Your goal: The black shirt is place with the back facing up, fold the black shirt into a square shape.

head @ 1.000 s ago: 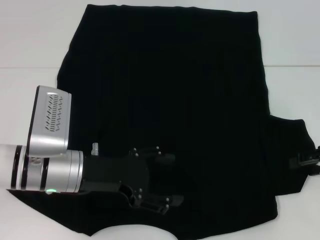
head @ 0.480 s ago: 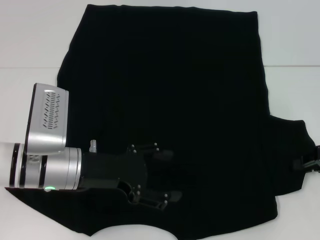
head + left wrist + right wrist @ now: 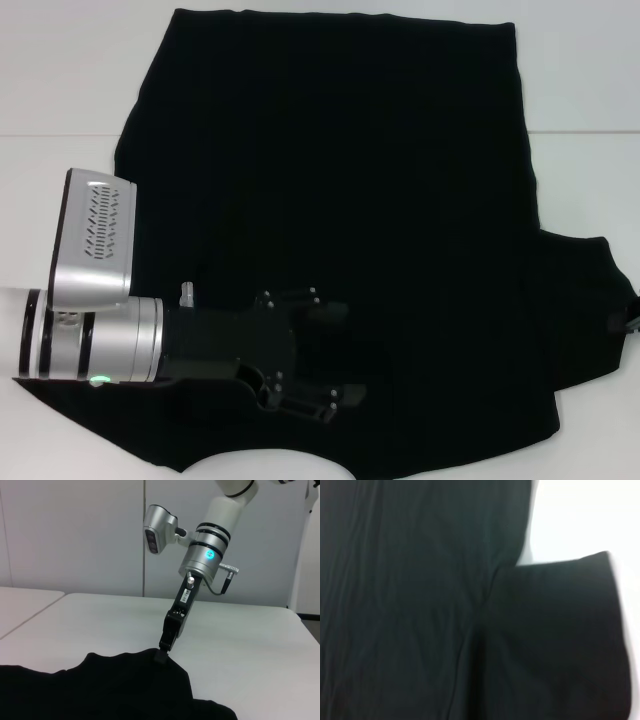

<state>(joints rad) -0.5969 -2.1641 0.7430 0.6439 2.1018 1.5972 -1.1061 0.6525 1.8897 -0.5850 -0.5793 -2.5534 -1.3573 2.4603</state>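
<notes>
The black shirt (image 3: 340, 180) lies spread flat over the white table, plain side up, with one sleeve (image 3: 585, 300) sticking out to the right. My left gripper (image 3: 345, 352) hovers open over the shirt's near left part, nothing between its fingers. At the picture's right edge, my right gripper (image 3: 630, 318) sits on the sleeve's outer edge. In the left wrist view the right gripper (image 3: 162, 654) points steeply down, its tip pinching the sleeve hem, which rises in a small peak. The right wrist view holds only the sleeve (image 3: 555, 630), the shirt's body and some white table.
White table (image 3: 60, 90) shows to the left, right and behind the shirt. A seam between two table tops (image 3: 580, 132) runs across the far part. The silver left forearm (image 3: 95, 330) lies over the shirt's near left corner.
The right gripper has slid rightward almost out of the head view, and the sleeve's outer edge has stretched to the right with it. The left gripper has barely shifted.
</notes>
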